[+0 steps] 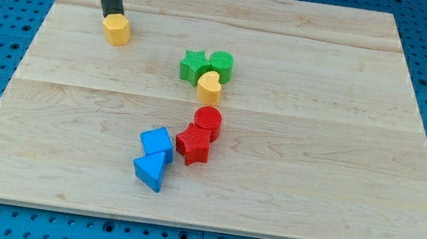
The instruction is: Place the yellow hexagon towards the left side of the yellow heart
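The yellow hexagon [116, 29] lies near the board's upper left. My tip [111, 15] is right against its upper left side, touching or nearly touching it. The yellow heart [210, 87] lies near the board's middle, well to the right of and below the hexagon. It touches the two green blocks just above it.
A green star-like block [193, 66] and a green round block [221, 64] sit side by side above the heart. A red cylinder [207, 122] and a red block [192, 144] lie below it. A blue cube [156, 143] and a blue triangle [150, 171] lie lower left. The wooden board [342, 154] rests on a blue pegboard.
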`<state>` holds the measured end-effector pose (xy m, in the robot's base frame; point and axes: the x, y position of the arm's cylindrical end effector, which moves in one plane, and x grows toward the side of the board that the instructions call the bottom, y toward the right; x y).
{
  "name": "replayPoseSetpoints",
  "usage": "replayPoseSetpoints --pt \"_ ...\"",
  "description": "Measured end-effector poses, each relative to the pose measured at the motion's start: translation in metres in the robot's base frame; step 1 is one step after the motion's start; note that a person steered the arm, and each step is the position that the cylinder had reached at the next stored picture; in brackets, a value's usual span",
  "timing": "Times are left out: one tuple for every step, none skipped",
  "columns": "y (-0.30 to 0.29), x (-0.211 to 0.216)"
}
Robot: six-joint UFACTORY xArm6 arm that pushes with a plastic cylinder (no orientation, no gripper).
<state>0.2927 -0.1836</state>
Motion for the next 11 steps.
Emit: replayPoseSetpoints --pt "0.021 0.024" --pt "0.036 0.052" --pt "0.033 0.058" --pt "0.022 0.056" --pt "0.026 0.065" --pt "0.023 0.067" --pt "0.011 0.067" --pt "0.006 0.072" --pt "0.02 0.096" --pt "0.056 0.112" --pt "0.088 0.122"
